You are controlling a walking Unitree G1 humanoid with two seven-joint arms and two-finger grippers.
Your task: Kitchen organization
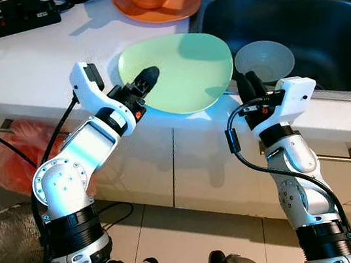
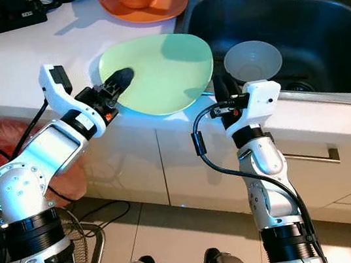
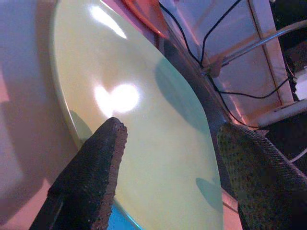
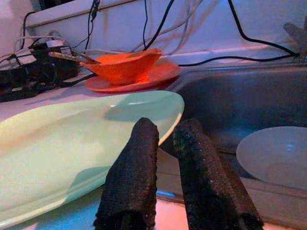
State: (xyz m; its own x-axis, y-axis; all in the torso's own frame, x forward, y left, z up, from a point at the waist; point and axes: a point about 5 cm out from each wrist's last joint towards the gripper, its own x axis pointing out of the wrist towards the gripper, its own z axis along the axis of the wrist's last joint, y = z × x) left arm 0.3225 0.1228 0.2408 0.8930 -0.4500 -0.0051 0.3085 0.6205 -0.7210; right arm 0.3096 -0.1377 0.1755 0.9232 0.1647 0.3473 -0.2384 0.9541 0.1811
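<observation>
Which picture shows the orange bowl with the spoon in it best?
The right wrist view: it shows the shallow orange bowl whole from the side, on its round orange plate, with the spoon handle sticking out. Both eye views cut the bowl off at the top edge. The left wrist view catches just an orange sliver beyond the big pale green plate.

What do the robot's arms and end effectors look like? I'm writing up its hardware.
Both arms have glossy silver-white shells joined by black ribbed rings. Left end effector and right end effector each carry two long black fingers with a dotted, textured surface. A small orange-red mark sits at each wrist. A black cable loops outside the right forearm.
</observation>
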